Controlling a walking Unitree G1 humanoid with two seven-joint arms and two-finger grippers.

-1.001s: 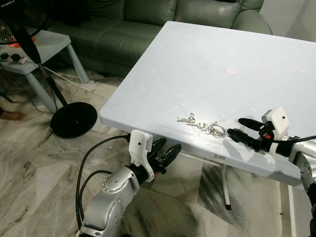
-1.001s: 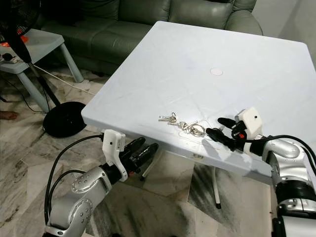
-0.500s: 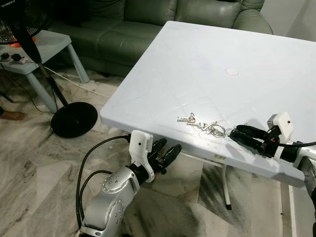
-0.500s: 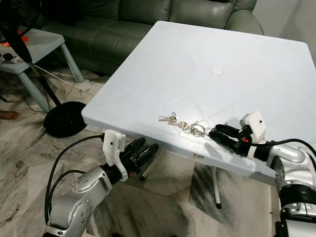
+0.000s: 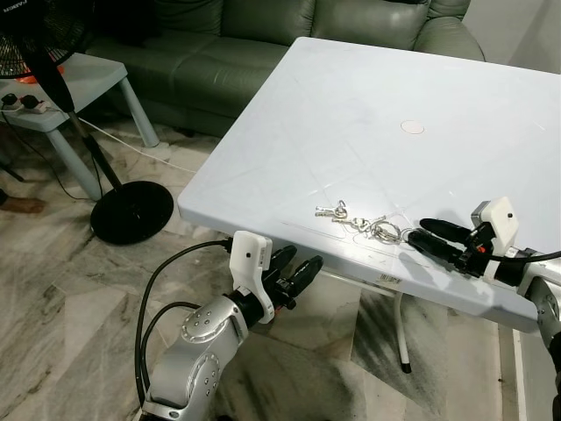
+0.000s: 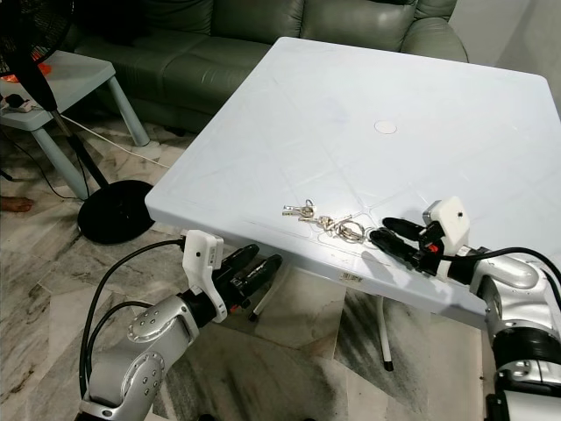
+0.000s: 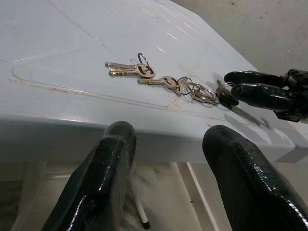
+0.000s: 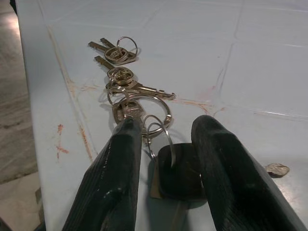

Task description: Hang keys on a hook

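Parted jaws of the right gripper are straddling the black fob at the near end of the keys, which are lying strung out at lower centre of the white table, close to its near edge. To grasp well, the fingers should probably close squarely on the fob or large ring and lift without dragging. At lower left, the left gripper is hanging spread and idle below the table edge. Upper left: green sofa, side table, fan base. Nothing is blocking the keys.
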